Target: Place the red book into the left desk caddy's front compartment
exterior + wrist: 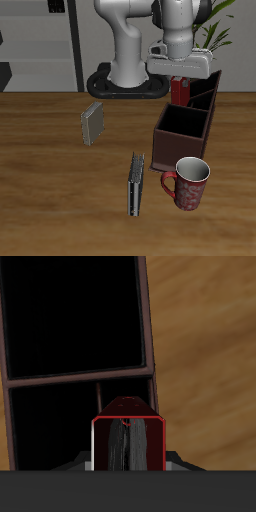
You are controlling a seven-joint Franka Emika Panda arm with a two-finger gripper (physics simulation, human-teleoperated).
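My gripper [180, 80] is shut on the red book [180, 91] and holds it upright above the back part of the left desk caddy [184, 132], a dark reddish-brown box with black-lined open compartments. In the wrist view the red book [128, 442] shows end-on, with its dark-red cover around dark grey page edges, held between the jaws. Below it lie two black compartments of the caddy [82, 382], split by a wooden divider. The book's lower end hangs near the top of the slanted dividers; I cannot tell whether it touches them.
A red patterned mug [189, 183] stands just in front of the caddy. A dark book with a blue-grey spine [135, 184] stands on edge beside the mug. A grey book [92, 124] stands farther back. A plant [215, 38] is behind the caddy.
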